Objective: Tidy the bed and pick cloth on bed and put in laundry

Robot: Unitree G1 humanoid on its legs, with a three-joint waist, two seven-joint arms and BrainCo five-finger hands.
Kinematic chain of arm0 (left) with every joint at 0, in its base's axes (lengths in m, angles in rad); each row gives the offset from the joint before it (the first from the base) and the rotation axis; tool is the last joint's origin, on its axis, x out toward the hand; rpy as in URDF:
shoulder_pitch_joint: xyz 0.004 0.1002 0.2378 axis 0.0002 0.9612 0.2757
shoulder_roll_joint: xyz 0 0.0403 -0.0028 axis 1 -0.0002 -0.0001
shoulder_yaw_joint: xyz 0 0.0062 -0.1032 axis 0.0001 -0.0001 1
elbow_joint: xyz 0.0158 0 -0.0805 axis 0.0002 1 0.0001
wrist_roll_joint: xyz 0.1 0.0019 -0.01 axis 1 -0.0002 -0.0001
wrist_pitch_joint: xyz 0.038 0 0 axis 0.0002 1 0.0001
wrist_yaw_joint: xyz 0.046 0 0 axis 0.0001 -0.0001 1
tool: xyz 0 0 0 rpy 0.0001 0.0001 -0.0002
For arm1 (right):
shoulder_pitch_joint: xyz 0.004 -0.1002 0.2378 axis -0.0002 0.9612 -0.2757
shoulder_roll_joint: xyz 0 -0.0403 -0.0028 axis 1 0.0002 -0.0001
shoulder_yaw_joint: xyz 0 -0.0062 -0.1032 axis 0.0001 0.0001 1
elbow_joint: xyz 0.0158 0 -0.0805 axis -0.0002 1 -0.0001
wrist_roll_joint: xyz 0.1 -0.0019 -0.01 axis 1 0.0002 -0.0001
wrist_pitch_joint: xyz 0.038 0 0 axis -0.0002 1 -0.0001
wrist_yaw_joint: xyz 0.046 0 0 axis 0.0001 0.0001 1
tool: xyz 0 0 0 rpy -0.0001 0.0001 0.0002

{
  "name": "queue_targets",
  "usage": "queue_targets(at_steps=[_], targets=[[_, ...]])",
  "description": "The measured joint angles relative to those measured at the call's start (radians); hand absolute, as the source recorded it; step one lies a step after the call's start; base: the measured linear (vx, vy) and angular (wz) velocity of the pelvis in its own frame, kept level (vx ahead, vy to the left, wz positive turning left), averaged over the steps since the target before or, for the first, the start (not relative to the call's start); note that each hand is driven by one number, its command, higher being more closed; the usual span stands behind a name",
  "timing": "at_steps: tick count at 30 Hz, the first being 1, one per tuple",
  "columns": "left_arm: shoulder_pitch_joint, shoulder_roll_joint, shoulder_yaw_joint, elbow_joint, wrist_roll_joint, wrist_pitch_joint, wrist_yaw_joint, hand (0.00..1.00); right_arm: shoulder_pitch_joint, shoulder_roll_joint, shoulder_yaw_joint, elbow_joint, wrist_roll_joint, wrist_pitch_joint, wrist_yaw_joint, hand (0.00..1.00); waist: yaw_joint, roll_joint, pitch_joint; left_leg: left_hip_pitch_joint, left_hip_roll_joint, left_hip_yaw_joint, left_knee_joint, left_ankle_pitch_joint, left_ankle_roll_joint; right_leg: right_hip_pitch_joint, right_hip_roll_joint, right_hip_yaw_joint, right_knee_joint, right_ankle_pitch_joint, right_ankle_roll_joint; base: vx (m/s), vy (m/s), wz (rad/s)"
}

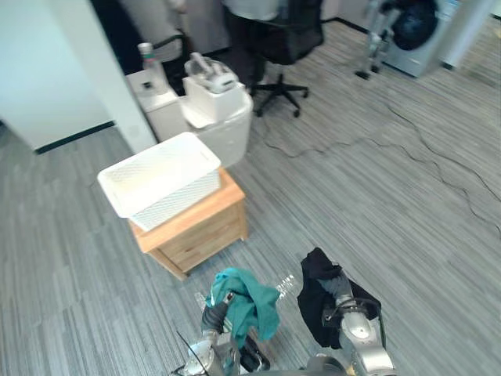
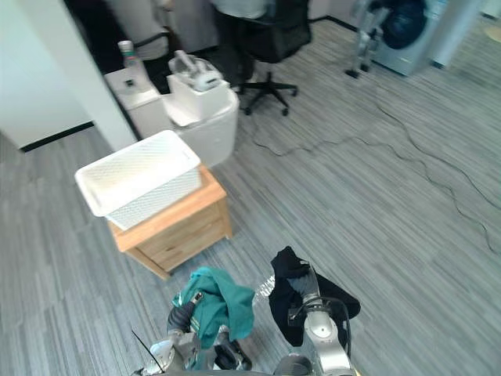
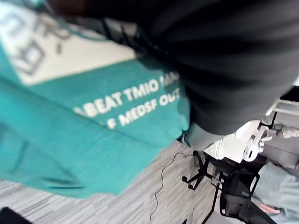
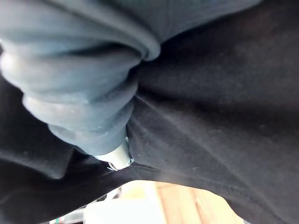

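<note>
Left eye view, teal cloth (image 1: 252, 301) draping left hand (image 1: 213, 315), black cloth (image 1: 313, 309) right hand (image 1: 338, 287) (grasp untellable), basket (image 1: 176, 197) ahead

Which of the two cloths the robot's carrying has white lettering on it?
The teal cloth, on the robot's left, has white lettering; the black cloth on its right shows none.

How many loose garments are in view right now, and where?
2. A teal shirt hangs over the left hand, and a black garment hangs over the right hand. Their folds could hide another piece.
</note>
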Motion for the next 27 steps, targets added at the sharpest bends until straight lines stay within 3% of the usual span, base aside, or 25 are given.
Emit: queue_targets(at_steps=[3,4,6,7,9,10,17,22,27], targets=[[-0.015,0.024,-0.001,0.001,0.001,-0.002,0.000,1.00,-0.015,0.017,0.033,-0.013,0.000,-0.003,0.008,1.00,0.000,0.001,-0.009,-0.009,-0.004,-0.090,-0.011,0.009,-0.029,-0.025,-0.021,0.031,-0.295,-0.005,-0.014,0.24,-0.158,1.23],[-0.015,0.029,-0.003,0.006,0.002,-0.006,0.001,1.00,-0.014,0.025,0.044,-0.030,0.000,-0.003,0.019,1.00,0.002,-0.011,-0.016,-0.015,-0.010,-0.101,-0.022,0.014,-0.052,-0.016,-0.018,0.050,-0.485,0.032,0.020,0.20,-0.297,0.75],[-0.007,0.049,-0.003,0.025,-0.002,-0.007,0.001,1.00,-0.010,0.048,0.073,-0.028,0.001,-0.005,0.021,1.00,0.019,-0.062,-0.040,-0.002,-0.038,-0.105,-0.038,0.016,-0.079,-0.015,-0.031,0.082,-0.633,0.219,0.038,0.18,-0.329,0.34],[0.000,0.041,0.000,0.054,-0.002,0.000,0.005,1.00,-0.001,0.055,0.090,-0.023,0.001,-0.004,0.020,1.00,0.024,-0.058,-0.056,-0.005,-0.022,-0.111,-0.027,0.003,-0.105,0.003,-0.021,0.086,-0.662,0.264,0.060,0.11,-0.254,-0.02],[0.018,0.002,-0.002,0.051,-0.002,0.000,0.007,1.00,-0.001,0.032,0.103,-0.021,0.001,-0.004,0.021,1.00,0.027,-0.016,-0.081,-0.012,0.029,-0.107,-0.028,-0.002,-0.137,0.043,0.038,0.063,-0.756,0.294,0.039,0.12,-0.191,-0.08],[0.000,-0.041,-0.068,0.021,-0.011,-0.002,-0.001,1.00,0.028,0.014,0.102,-0.024,0.012,-0.003,0.039,1.00,0.024,-0.015,-0.099,0.047,0.032,-0.090,-0.167,0.069,-0.176,0.110,0.089,0.041,-0.890,0.349,0.013,0.08,-0.077,-0.06],[0.000,-0.028,-0.053,0.036,-0.013,-0.003,-0.001,1.00,0.037,0.013,0.088,-0.013,0.013,-0.004,0.040,1.00,0.024,-0.016,-0.098,0.050,0.035,-0.091,-0.156,0.076,-0.173,0.115,0.095,0.040,-0.890,0.349,0.013,0.00,-0.002,0.01],[-0.022,-0.010,0.030,0.099,-0.040,-0.006,0.005,1.00,0.075,0.002,0.028,0.095,0.050,0.001,0.042,1.00,0.024,-0.029,-0.065,0.022,0.070,-0.120,-0.029,0.061,-0.174,0.182,0.099,-0.003,-0.905,0.340,0.003,-0.05,-0.037,0.24],[-0.033,-0.018,0.107,0.153,-0.051,-0.018,0.009,1.00,0.126,-0.044,-0.055,0.139,0.081,0.025,0.042,1.00,0.025,0.015,-0.016,0.011,0.107,-0.128,-0.021,0.049,-0.186,0.238,0.150,0.017,-0.976,0.336,0.013,-0.15,-0.061,0.34]])
